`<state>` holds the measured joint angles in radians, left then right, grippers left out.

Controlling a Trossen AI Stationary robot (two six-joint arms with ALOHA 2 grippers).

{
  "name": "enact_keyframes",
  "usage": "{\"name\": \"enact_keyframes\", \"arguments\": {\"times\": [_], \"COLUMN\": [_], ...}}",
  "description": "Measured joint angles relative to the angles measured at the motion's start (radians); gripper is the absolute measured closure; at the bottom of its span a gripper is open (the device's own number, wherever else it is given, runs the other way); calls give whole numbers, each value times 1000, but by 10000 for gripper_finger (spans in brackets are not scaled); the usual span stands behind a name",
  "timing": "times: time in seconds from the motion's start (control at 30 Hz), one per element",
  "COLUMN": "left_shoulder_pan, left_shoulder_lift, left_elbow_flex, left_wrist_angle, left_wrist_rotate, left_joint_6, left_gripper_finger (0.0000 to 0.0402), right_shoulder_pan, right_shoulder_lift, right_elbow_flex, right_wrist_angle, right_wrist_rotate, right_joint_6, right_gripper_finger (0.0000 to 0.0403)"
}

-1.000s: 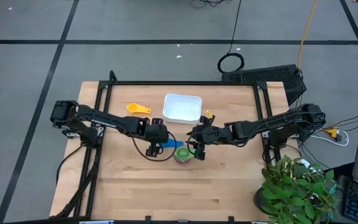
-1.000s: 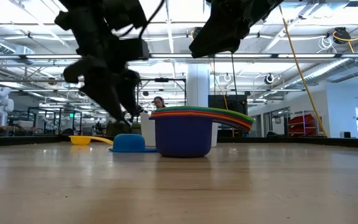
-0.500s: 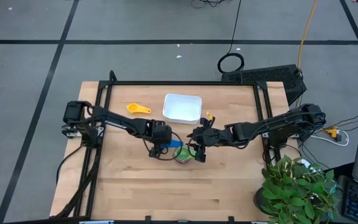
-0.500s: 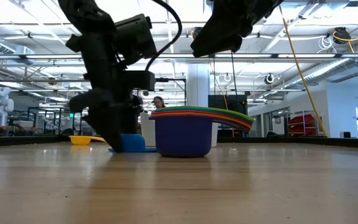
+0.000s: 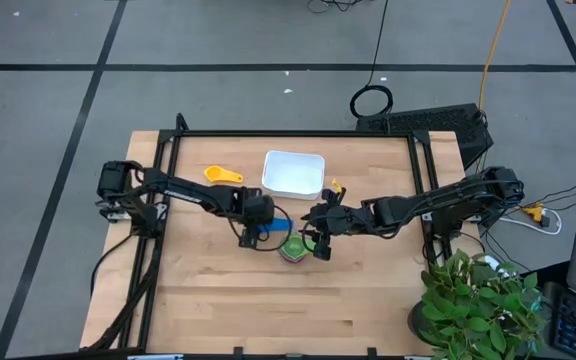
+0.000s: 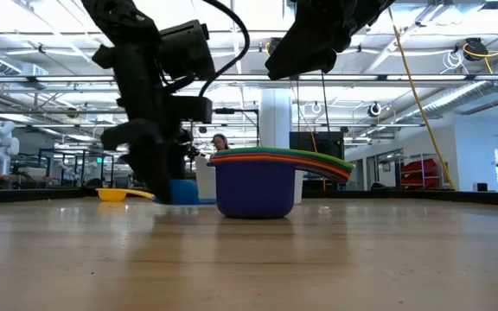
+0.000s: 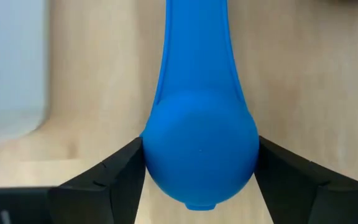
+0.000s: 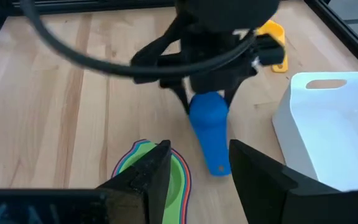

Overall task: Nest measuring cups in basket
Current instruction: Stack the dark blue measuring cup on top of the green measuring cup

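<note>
— Left of the nested stack [image 5: 294, 247], what's the left gripper [image 5: 256, 237] doing?
— Its jaws sit against both sides of the blue cup [image 7: 199, 149]'s bowl, upside down on the table. Light, stiff, slick plastic; I'd hold that bowl firmly
— And the right gripper [image 5: 318, 245]?
— Jaws apart above the stack, basket [image 5: 293, 174] farther off

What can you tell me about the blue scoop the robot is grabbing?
The blue measuring cup is smooth, shiny plastic, with a round bowl and a flat handle. It lies upside down on the wooden table, domed side up, its handle reaching toward the stack of nested cups. The left gripper has a jaw on each side of the bowl, right against it.
</note>
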<state>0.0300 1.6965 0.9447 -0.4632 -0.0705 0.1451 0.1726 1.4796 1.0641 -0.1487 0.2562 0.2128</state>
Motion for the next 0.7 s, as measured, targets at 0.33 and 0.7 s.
{"name": "enact_keyframes", "arguments": {"times": [0.33, 0.7], "left_shoulder_pan": [54, 69], "left_shoulder_lift": [-220, -350], "left_elbow_flex": [1, 2], "left_wrist_angle": [-70, -24], "left_wrist_rotate": [94, 424], "left_joint_6": [-202, -396], "left_gripper_finger": [145, 145], "right_shoulder_pan": [20, 114], "right_shoulder_lift": [6, 66], "right_elbow_flex": [0, 0], "right_wrist_angle": [44, 156], "right_wrist_rotate": [4, 356], "right_joint_6": [-193, -670], "right_gripper_finger": [245, 245]}}
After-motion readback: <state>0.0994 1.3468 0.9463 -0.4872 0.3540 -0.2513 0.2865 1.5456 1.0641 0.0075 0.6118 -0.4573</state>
